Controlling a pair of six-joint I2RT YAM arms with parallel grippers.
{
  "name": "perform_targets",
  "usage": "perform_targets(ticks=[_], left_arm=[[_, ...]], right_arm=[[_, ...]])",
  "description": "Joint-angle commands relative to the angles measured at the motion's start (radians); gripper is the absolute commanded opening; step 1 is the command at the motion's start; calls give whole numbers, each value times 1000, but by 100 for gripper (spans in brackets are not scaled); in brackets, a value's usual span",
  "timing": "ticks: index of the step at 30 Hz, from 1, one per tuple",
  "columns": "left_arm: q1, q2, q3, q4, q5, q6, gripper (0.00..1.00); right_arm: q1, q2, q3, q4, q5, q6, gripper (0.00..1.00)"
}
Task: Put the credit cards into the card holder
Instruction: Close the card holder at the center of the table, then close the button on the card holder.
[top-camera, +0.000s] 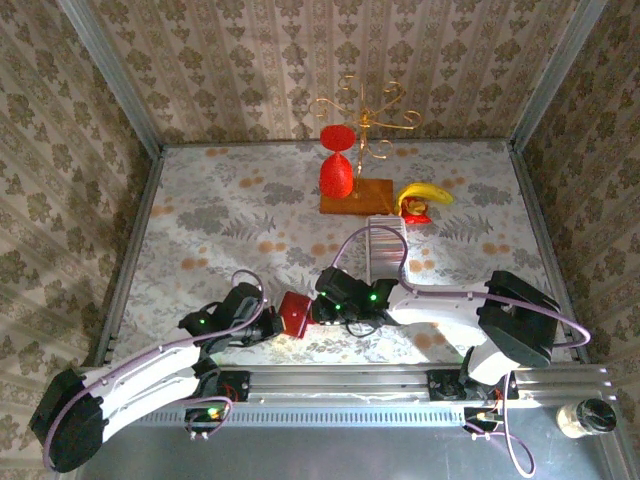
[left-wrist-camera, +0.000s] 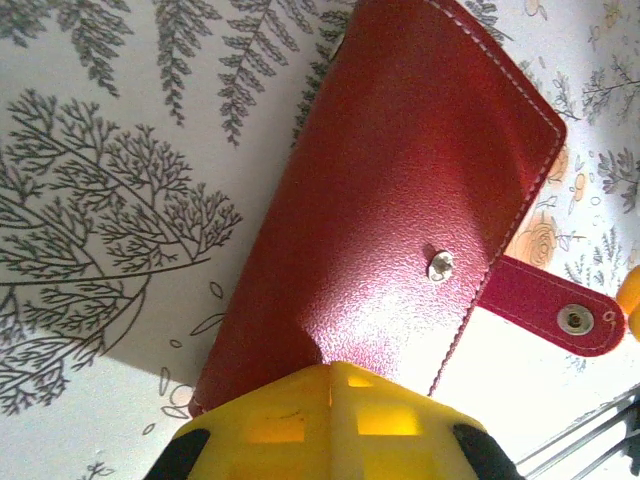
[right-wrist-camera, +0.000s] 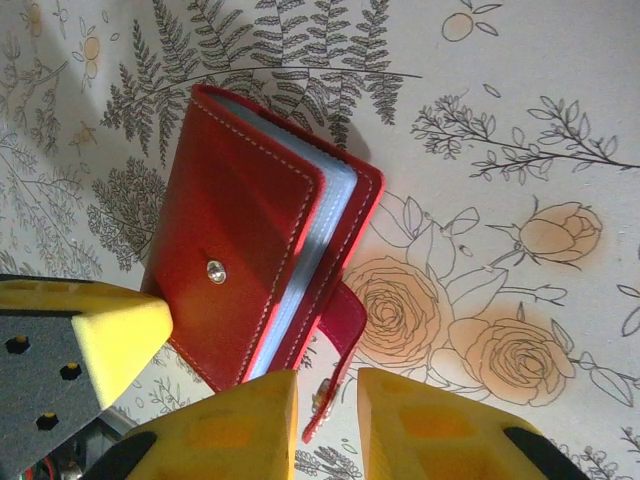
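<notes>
Floral tablecloth (top-camera: 220, 230) underneath. Touching red card holder (top-camera: 294, 313), lying near-centre, with tightly closed left gripper (left-wrist-camera: 330, 385); straddling clasp tab (right-wrist-camera: 345, 320) with slightly parted right gripper (right-wrist-camera: 328, 390). Likely needing firm tab pinch before peeling open.

Legibility check, all three views: no text, label, brand, number or sign can be read.

- Card holder (right-wrist-camera: 240, 230): the cover is plain grained red with pale stitching. The metal snap (left-wrist-camera: 440, 264) carries no readable marking.
- Counter (right-wrist-camera: 520, 120): the covering is printed with ferns and roses, drawings only.
- Small capped jar (top-camera: 585, 417), lower right of the top view: too small to tell whether it carries a label.
</notes>
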Motion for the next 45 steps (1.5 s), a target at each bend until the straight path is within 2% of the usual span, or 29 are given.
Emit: perform_targets(ticks=[1,8,13,18,28,34,41,45], left_arm=[[-17,-15,-14,27,-9,-31,0],[-34,-9,-44,31,-29,-55,0],[-44,-2,-44,27,-39,-53,0],[-48,8,-45,30,-47,-58,0],[-51,11,-52,35,-54,-63,0],[-57,25,-63,70,-37,-81,0],[-70,117,-25,172,17,-92,0],[-71,192,-18,264,46,-124,0]], right_arm=[[8,17,27,-12,-13,4,22],[15,37,50,-30,-16,1,19],[19,29,48,-67,10,6,27],[24,13,40,-87,24,17,28],[30,12,23,-41,18,30,19],[30,-1,22,-52,37,35,1],[29,-6,33,-58,64,29,0],[24,12,21,15,44,39,0]])
